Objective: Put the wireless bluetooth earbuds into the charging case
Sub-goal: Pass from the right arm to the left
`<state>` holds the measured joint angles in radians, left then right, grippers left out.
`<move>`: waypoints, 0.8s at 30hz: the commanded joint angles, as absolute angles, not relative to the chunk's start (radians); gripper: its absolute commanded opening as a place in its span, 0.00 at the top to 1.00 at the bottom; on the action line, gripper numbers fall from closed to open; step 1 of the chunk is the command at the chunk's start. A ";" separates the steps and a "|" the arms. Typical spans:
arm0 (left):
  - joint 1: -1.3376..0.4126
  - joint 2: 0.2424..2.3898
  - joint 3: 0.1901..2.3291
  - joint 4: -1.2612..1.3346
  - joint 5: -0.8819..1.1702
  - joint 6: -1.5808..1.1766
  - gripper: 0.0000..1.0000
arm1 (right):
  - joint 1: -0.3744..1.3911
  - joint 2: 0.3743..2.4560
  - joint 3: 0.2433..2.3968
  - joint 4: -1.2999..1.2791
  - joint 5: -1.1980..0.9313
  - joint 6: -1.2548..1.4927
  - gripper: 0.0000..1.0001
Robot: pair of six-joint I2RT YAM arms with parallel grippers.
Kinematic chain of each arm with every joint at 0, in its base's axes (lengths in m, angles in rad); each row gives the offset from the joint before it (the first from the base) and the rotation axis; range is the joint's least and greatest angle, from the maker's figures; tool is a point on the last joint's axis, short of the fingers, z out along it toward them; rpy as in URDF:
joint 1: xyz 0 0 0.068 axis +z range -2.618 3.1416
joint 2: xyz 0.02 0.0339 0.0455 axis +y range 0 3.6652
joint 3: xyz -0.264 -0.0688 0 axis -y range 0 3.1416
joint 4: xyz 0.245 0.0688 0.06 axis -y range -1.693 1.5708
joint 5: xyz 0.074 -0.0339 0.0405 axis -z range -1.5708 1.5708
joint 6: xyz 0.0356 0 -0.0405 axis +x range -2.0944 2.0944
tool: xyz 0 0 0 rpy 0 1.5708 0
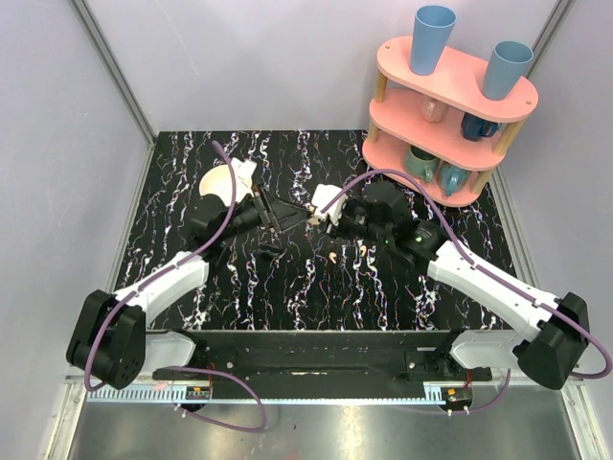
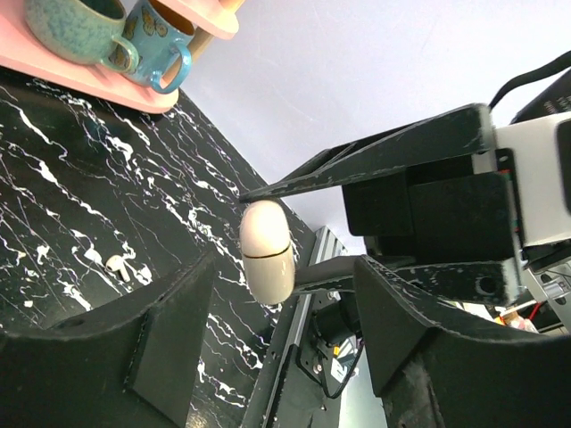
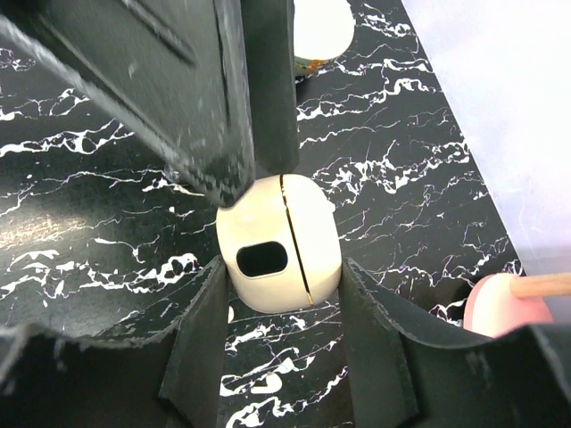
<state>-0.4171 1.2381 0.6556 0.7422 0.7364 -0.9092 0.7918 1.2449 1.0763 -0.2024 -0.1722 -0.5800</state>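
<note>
Right gripper (image 3: pixel 281 267): clamped on the case (image 3: pixel 268 218), a finger on each side, holding it clear of the table (image 1: pixel 287 287).
Left gripper (image 2: pixel 285 263): fingers parted, with the case between them but not clamped. One fingertip (image 3: pixel 241 183) meets its top.
Earbud (image 1: pixel 331 257): one lies on the black marbled table, at 5 o'clock from the case in the overhead view.
Bowl (image 1: pixel 222 179): cream, at 10 o'clock.
Rack (image 1: pixel 450 105): pink, stacked with cups, at 2 o'clock.
</note>
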 commanded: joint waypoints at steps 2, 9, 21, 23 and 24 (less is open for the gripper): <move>-0.451 1.267 0.676 0.788 0.696 -0.876 0.35 | 0.807 1.203 1.078 -0.132 -0.172 -0.551 0.89; -0.479 1.292 0.678 0.844 0.675 -0.876 0.45 | 0.808 1.197 1.074 -0.127 -0.175 -0.546 0.89; -0.503 1.328 0.678 0.877 0.667 -0.896 0.55 | 0.808 1.189 1.068 -0.110 -0.181 -0.549 0.89; -0.505 1.333 0.680 0.879 0.669 -0.897 0.57 | 0.810 1.187 1.066 -0.110 -0.181 -0.557 0.89; -0.505 1.338 0.683 0.880 0.672 -0.900 0.58 | 0.810 1.186 1.065 -0.109 -0.181 -0.557 0.89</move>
